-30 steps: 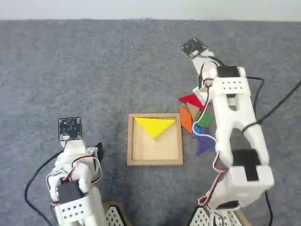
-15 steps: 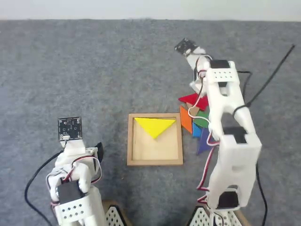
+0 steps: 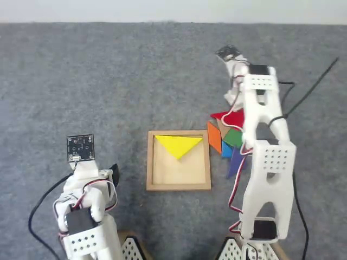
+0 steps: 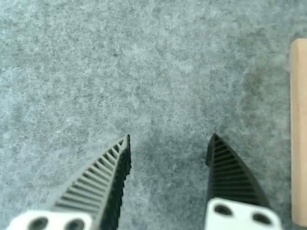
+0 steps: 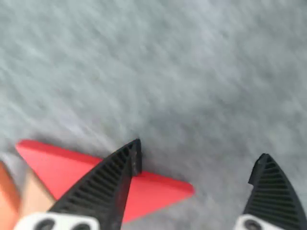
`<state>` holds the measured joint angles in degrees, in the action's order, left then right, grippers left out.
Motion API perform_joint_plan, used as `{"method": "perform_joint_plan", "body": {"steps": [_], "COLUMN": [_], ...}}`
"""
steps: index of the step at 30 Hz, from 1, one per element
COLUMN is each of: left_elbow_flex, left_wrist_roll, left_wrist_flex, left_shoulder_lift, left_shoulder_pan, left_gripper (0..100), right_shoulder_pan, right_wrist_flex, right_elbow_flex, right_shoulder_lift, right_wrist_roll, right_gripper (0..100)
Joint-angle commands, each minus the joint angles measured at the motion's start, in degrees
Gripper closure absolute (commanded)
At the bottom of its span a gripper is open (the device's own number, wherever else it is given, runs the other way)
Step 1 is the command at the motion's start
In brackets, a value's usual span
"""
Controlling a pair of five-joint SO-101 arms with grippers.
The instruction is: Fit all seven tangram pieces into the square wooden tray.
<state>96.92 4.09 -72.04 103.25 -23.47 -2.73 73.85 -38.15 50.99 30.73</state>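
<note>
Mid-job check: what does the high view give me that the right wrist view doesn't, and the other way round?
High view: the wooden tray with the yellow triangle inside at its far edge, plus the green piece, blue piece and purple piece loose beside the tray.
Right wrist view: the right gripper open, one finger crossing the red triangle; whether they touch I cannot tell. A tan piece lies beside it.
Both: the red triangle, the orange piece and the grey carpet.
</note>
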Motion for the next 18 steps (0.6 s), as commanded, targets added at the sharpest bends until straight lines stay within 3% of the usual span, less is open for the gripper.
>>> {"method": "perform_joint_plan", "body": {"steps": [1,11,18], "left_elbow_flex": [-0.48,-0.48,-0.48], "left_wrist_roll": [-0.53,-0.53,-0.53], "left_wrist_flex": [-0.26,-0.26,-0.26], "left_shoulder_lift": [0.88,0.88,0.88], "left_shoulder_pan": [-0.26,-0.26,-0.26], "left_gripper": [76,76,76], "right_shoulder_pan": [7.43,23.16,26.42], "right_wrist_flex": [4.62,11.74,16.57], "right_elbow_flex": [-2.90,-2.64,-2.64], "right_shoulder_lift": [-0.48,-3.74,-9.71], "right_wrist_roll": [3.34,10.46,12.57], "right_gripper": [64.1,64.1,64.1]}}
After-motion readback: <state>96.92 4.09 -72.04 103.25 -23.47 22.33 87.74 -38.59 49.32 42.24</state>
